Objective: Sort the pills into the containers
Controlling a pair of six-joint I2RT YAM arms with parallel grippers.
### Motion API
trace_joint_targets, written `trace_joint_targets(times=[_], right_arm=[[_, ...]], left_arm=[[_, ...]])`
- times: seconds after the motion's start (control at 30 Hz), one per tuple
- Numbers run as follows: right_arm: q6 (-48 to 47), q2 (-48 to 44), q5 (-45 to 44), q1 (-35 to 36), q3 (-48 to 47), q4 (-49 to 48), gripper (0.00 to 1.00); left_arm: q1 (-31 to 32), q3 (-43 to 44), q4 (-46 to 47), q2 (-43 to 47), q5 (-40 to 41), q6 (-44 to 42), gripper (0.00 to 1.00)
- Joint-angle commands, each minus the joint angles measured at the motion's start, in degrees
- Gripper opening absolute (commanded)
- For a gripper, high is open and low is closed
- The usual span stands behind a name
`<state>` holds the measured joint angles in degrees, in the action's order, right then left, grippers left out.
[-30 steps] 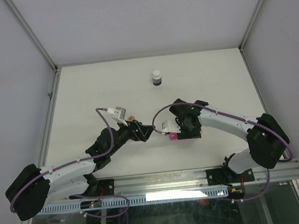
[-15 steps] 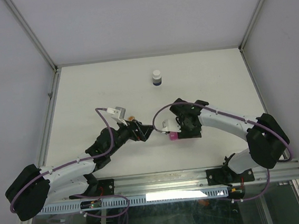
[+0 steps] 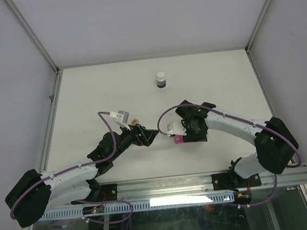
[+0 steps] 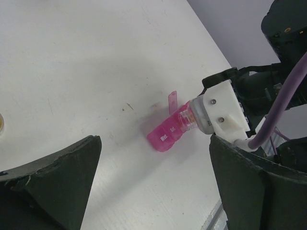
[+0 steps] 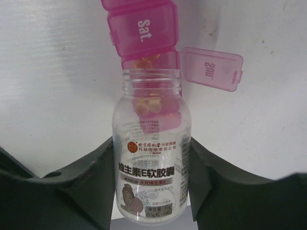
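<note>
The pink containers strip [image 5: 142,24] lies on the white table, one lid [image 5: 211,68] flipped open. My right gripper [image 5: 151,160] is shut on a clear labelled vial [image 5: 151,182], which is tipped with its open mouth over the open compartment. Yellow pills [image 5: 149,106] sit in the vial's neck, and some lie in that compartment. From above, the strip [image 3: 175,140] pokes out under the right gripper [image 3: 183,134]. My left gripper [image 4: 153,191] is open and holds nothing. It hovers just left of the strip [image 4: 165,135] and the vial [image 4: 186,117].
A dark bottle with a white cap [image 3: 161,80] stands at the back centre of the table. A small orange cap [image 3: 135,120] lies beside the left wrist. Metal frame rails and grey walls bound the table on both sides.
</note>
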<state>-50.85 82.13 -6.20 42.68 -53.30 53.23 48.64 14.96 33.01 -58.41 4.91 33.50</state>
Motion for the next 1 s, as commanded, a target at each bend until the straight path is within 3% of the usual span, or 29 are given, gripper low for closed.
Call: trace_joint_targets(times=[0.0,0.27,0.4,0.57,0.73,0.87,0.97], right_arm=[[1.0,-5.4,4.8,-0.8,-1.2,-0.5,0.01],[4.2,-15.3,16.0,-5.9,6.2,-7.7,0.01],[4.7,-22.7,28.7,-13.5,7.6,-12.3,0.0],[12.4,-31.3,40.1,-19.5,5.0,-20.1,0.0],[26.3,-33.0,58.5,-29.4,1.2,-30.4,0.0],[45.5,-33.1,74.8,-35.2,5.0,-49.8,0.0],[57.3,-34.9,79.7,-38.8,11.8,-65.1,0.0]], left_arm=[[-0.6,-0.2,3.6,1.7,-0.8,0.4,0.99],[-0.8,1.4,-2.3,4.2,0.8,-0.8,0.99],[-0.8,5.0,-10.5,6.6,3.5,-2.7,0.99],[-0.9,10.3,-18.3,6.4,6.9,-4.5,0.99],[-1.9,16.7,-26.9,3.0,9.6,-4.6,0.97],[-2.3,21.0,-33.4,1.4,9.7,-4.1,0.96],[-2.3,23.6,-38.4,1.0,10.9,-4.0,0.94]])
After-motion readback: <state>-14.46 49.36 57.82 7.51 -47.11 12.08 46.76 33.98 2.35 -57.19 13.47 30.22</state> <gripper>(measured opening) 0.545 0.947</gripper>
